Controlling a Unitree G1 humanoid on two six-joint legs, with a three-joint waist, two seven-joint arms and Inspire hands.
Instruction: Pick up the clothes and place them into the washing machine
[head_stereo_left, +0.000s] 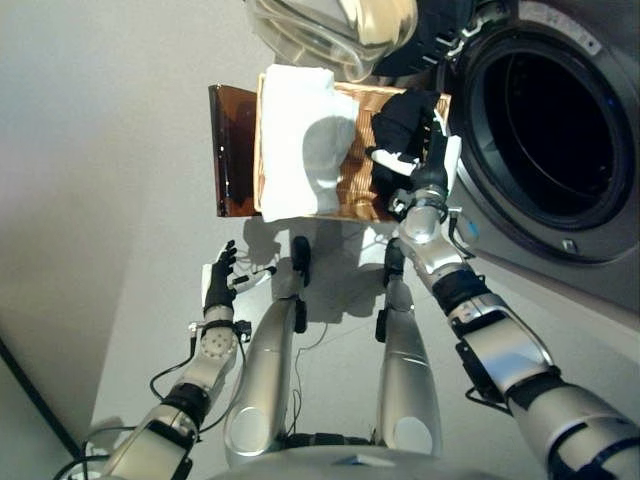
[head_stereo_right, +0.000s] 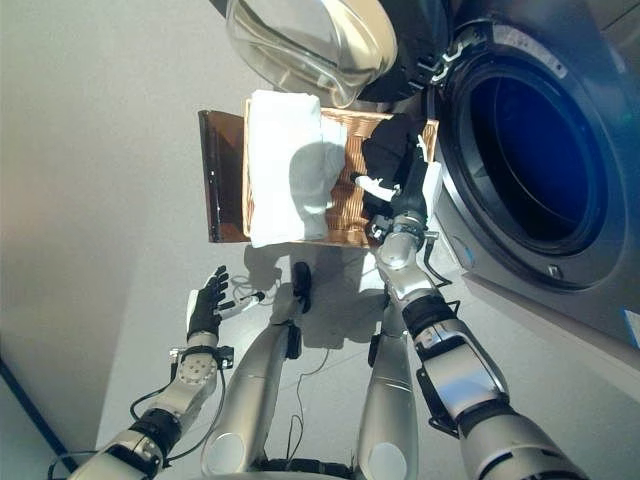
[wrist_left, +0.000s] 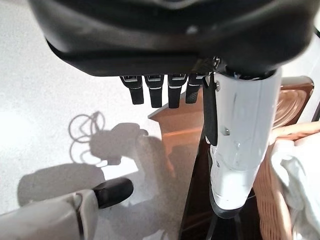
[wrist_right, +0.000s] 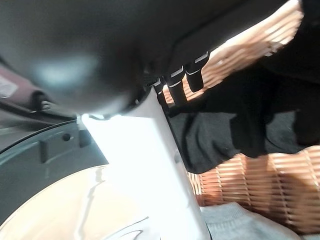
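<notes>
Grey floor (head_stereo_left: 110, 150) throughout, a thin cable underfoot. Washing machine (head_stereo_left: 600, 250) at robot's right, drum opening (head_stereo_left: 548, 130) dark and clear; its glass door (head_stereo_left: 330, 30) is swung open and hangs over the basket's far end. Wicker basket (head_stereo_left: 350, 160) sits on a brown table just beside the machine, presumably so transfer is a short swing right. The brown table top sticks out at the basket's left side.

Clothes are in the basket: white cloth (head_stereo_left: 295, 140) draped over the left part, black garment (head_stereo_left: 400, 125) at the right end, nearest the drum.

Right hand (head_stereo_left: 415, 165) is down in the basket at the black garment. Right wrist view shows fingers (wrist_right: 175, 80) extended just above the dark fabric, not closed on it, so looks like pre-grasp. Left hand (head_stereo_left: 220, 280) hangs well above the floor, fingers straight, empty, well apart from the basket.

Obstruction risk: the open door overhead could clip a high lift; the basket rim (head_stereo_right: 432, 135) lies between garment and drum.
</notes>
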